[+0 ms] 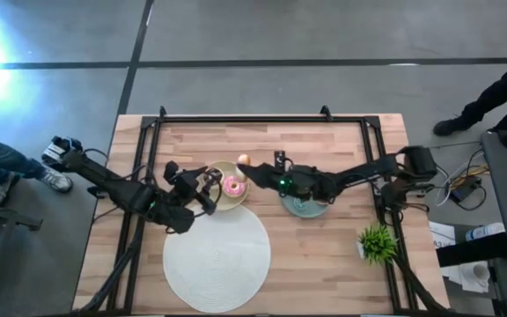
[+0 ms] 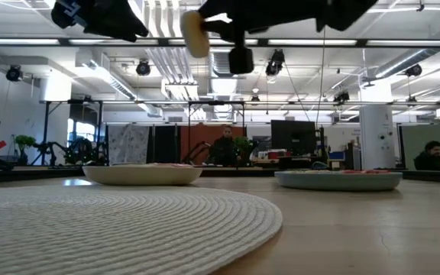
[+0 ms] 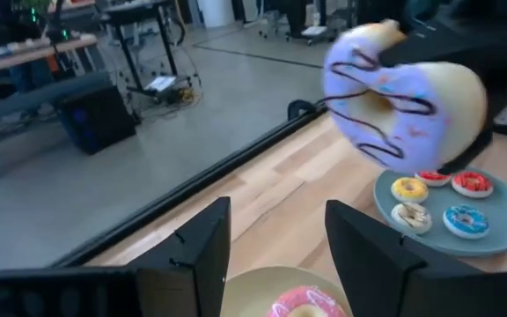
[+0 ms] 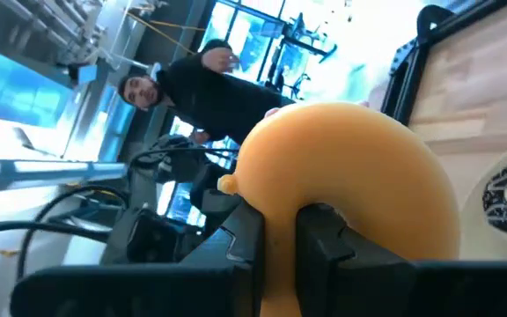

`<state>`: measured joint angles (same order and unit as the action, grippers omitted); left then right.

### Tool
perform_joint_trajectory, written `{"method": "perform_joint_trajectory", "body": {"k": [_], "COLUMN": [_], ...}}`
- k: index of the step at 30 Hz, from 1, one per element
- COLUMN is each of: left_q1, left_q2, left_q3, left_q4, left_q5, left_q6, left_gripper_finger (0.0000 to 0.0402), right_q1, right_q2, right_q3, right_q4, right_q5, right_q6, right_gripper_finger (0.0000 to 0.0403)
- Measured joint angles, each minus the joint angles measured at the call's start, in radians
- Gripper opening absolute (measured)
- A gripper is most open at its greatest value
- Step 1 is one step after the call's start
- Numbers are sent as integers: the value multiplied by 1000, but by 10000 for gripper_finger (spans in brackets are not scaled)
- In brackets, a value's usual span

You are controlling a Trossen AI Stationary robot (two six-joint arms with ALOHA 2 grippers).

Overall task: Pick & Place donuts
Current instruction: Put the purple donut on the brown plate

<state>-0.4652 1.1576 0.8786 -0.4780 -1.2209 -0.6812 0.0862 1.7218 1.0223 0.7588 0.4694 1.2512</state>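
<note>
Desk (image 1: pixel 324 264) first: we see a wooden top carrying a large white woven mat (image 1: pixel 216 255), a beige plate (image 1: pixel 214 201), a teal plate (image 1: pixel 299 208) and a small green plant (image 1: pixel 377 239).

We judge the job partly done. One pink-iced donut (image 1: pixel 233 185) lies on the beige plate. About four more, yellow, red, white and blue, sit on the teal plate (image 3: pixel 500 220), so most of the moving looks left.

Our right tool (image 4: pixel 275 229) is clamped on a lilac-iced donut (image 3: pixel 403 110), held in the air just beyond the beige plate's far rim. Our left tool (image 3: pixel 275 233) hovers over that same plate with its fingers apart and nothing between them.

The left arm sits close to the drop spot, which could crowd the placing. A person (image 4: pixel 209 88) stands beyond the desk, clear of the work.
</note>
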Motion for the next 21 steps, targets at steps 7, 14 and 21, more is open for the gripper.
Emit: {"method": "perform_joint_trajectory", "body": {"k": [7, 14, 21], "left_q1": [0, 1, 37], "left_q2": [0, 5, 6], "left_q3": [-16, -18, -18], "left_q4": [86, 189, 253], "left_q5": [-15, -29, -21], "left_q6": [79, 157, 159], "left_gripper_finger": [161, 161, 161], "right_q1": [-31, -105, -143], "right_q2": [84, 112, 109], "right_q3": [119, 162, 159], "right_q4": [0, -1, 1], "right_q5": [-12, -82, -118], "right_q6": [-24, -51, -54], "right_gripper_finger": [31, 31, 31]}}
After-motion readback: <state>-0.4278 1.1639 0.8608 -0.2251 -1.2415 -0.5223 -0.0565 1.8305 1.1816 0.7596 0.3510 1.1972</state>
